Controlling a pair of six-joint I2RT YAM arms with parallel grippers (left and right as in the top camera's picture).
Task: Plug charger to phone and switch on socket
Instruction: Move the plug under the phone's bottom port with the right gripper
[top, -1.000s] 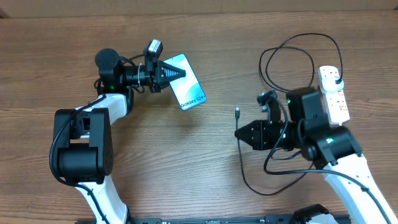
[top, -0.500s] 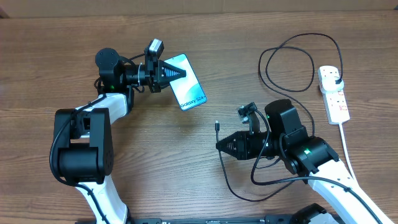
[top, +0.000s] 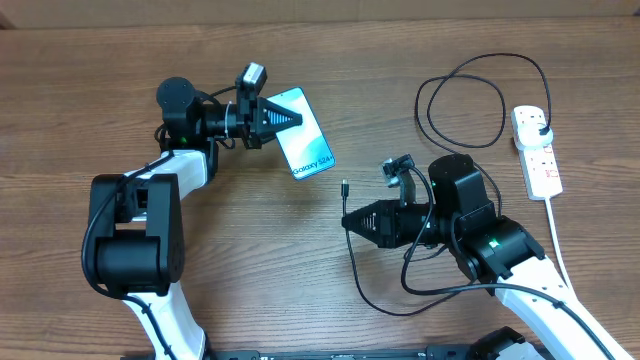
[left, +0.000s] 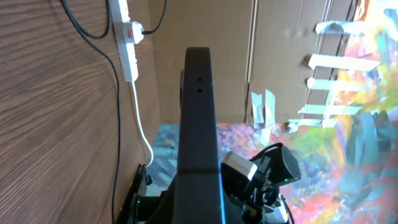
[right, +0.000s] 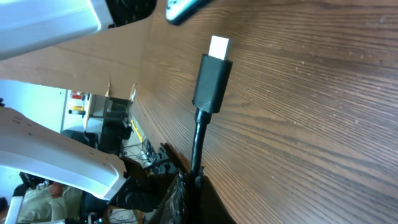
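Note:
My left gripper is shut on the phone, a slim handset with a light blue screen, held tilted above the table; in the left wrist view its dark edge runs up the middle. My right gripper is shut on the charger cable just behind its small black connector tip, which points toward the phone's lower end, a short gap apart. The tip stands out from the fingers in the right wrist view. The white plug sits in the white socket strip at the right.
The black cable loops on the table at the back right and trails in front of my right arm. The strip's thick white cord runs toward the front right. The strip also shows in the left wrist view.
My right gripper has carried the connector tip left and then slightly back, toward the phone. My left gripper and the phone have shifted a little to the right.

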